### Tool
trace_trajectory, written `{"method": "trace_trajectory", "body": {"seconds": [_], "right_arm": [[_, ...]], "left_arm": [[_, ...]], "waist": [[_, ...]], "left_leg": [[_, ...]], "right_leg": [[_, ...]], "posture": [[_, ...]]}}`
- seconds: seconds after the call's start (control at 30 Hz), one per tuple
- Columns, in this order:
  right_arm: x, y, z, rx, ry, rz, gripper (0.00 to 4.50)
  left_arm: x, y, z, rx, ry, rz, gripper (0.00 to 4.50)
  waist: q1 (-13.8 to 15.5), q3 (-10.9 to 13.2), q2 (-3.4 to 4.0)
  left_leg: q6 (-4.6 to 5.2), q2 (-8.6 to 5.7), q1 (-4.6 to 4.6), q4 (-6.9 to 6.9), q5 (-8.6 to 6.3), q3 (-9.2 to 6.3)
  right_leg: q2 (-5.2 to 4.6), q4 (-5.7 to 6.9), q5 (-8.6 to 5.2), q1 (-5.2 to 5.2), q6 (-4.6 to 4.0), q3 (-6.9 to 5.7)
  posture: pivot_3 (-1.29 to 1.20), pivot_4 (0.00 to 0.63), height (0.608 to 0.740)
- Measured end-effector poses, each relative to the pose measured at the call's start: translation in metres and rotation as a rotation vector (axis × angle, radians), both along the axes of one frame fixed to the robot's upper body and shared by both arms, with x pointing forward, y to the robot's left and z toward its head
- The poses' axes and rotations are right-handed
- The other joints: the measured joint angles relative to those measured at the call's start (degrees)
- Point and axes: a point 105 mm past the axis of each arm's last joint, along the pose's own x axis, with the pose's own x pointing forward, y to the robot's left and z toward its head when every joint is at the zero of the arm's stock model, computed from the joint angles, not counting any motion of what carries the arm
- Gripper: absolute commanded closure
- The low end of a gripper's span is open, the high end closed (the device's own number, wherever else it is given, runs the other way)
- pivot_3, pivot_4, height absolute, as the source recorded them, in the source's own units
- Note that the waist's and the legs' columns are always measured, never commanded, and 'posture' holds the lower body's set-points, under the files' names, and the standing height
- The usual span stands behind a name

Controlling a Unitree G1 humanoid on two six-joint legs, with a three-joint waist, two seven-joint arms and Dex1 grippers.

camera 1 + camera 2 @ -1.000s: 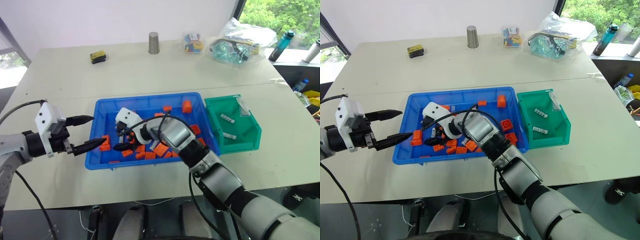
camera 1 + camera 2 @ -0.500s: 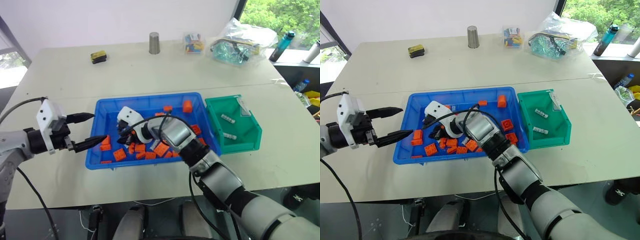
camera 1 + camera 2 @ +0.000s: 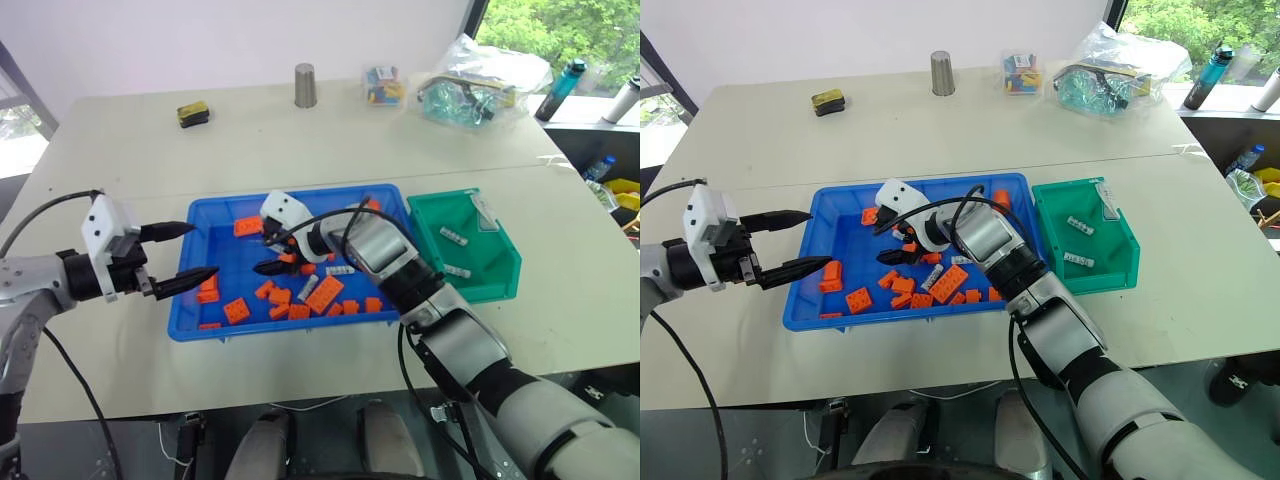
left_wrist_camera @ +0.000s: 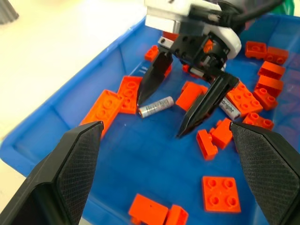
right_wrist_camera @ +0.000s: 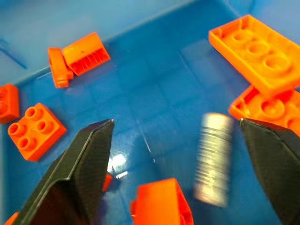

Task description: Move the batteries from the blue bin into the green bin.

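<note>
The blue bin (image 3: 215, 222) holds several orange bricks and loose batteries. One battery (image 4: 156, 107) lies on the bin floor just below my right gripper (image 3: 262, 252), which hangs open over the bin's middle with nothing between its fingers. The right wrist view shows that battery (image 5: 213, 164) blurred, near one finger (image 5: 276, 164). Two more batteries (image 3: 340, 270) (image 3: 308, 288) lie among the bricks. The green bin (image 3: 495, 262), against the blue bin's right end, has two batteries (image 3: 455, 237) inside. My left gripper (image 3: 205, 249) is open and empty over the blue bin's left end.
Orange bricks (image 3: 322, 294) lie scattered around the batteries. At the table's far side stand a metal cup (image 3: 305, 85), a yellow-black object (image 3: 193, 113), a small box of bricks (image 3: 385, 85) and a plastic bag (image 3: 480, 85). Bottles (image 3: 568, 85) stand beyond the right edge.
My right gripper shut among the bricks, then rose toward the bin's middle and opened; some bricks shifted. The left gripper has stayed where it was, still open.
</note>
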Motion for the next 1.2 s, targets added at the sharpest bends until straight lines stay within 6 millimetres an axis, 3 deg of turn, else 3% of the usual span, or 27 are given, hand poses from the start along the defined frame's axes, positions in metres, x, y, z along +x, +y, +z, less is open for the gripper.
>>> {"method": "trace_trajectory", "body": {"seconds": [0.27, 0.53, 0.63, 0.7, 0.9, 1.2], "right_arm": [[0.004, -0.004, -0.004, -0.017, -0.010, -0.014, 0.43], [0.023, -0.022, -0.014, -0.072, -0.092, -0.049, 0.43], [0.025, -0.023, -0.015, -0.082, -0.116, -0.039, 1.09], [0.026, -0.024, -0.015, -0.085, -0.128, -0.037, 1.97], [0.025, -0.024, -0.014, -0.088, -0.124, -0.029, 1.97], [0.023, -0.024, -0.014, -0.090, -0.110, -0.019, 1.97]], "left_arm": [[0.000, 0.000, 0.000, 0.002, -0.006, -0.003, 0.00], [0.001, 0.000, 0.001, 0.001, -0.012, -0.001, 0.00], [0.001, 0.000, 0.001, 0.001, -0.014, -0.001, 0.00], [0.002, 0.000, 0.002, 0.001, -0.015, 0.001, 0.00], [0.004, -0.003, 0.008, -0.001, -0.040, -0.007, 0.00], [0.007, -0.005, 0.001, -0.006, -0.020, -0.010, 0.00]], "waist": [[0.08, 0.00, 0.00], [0.09, 0.00, 0.00], [0.10, 0.00, 0.00], [0.11, 0.00, 0.00], [0.08, 0.00, 0.00], [0.06, 0.00, 0.00]], "left_leg": [[0.00, -0.01, 0.00, 0.02, 0.00, 0.00], [0.00, -0.01, 0.00, 0.06, 0.00, 0.00], [0.00, -0.01, 0.00, 0.08, 0.00, -0.01], [0.00, -0.01, 0.00, 0.09, 0.00, -0.02], [0.00, -0.01, 0.00, 0.10, 0.00, -0.02], [0.00, -0.01, 0.00, 0.10, 0.00, -0.02]], "right_leg": [[0.00, 0.00, 0.00, 0.02, 0.00, 0.00], [0.00, 0.00, 0.00, 0.04, 0.00, 0.00], [0.00, 0.00, 0.00, 0.07, 0.00, -0.01], [0.01, 0.00, 0.00, 0.07, 0.00, -0.01], [0.01, 0.00, 0.00, 0.08, 0.00, -0.01], [0.01, 0.00, 0.00, 0.07, 0.00, -0.01]], "posture": [[0.00, 0.150, 0.727], [0.00, 0.150, 0.727], [0.00, 0.150, 0.727], [0.00, 0.150, 0.727], [0.00, 0.150, 0.727], [0.00, 0.150, 0.727]]}}
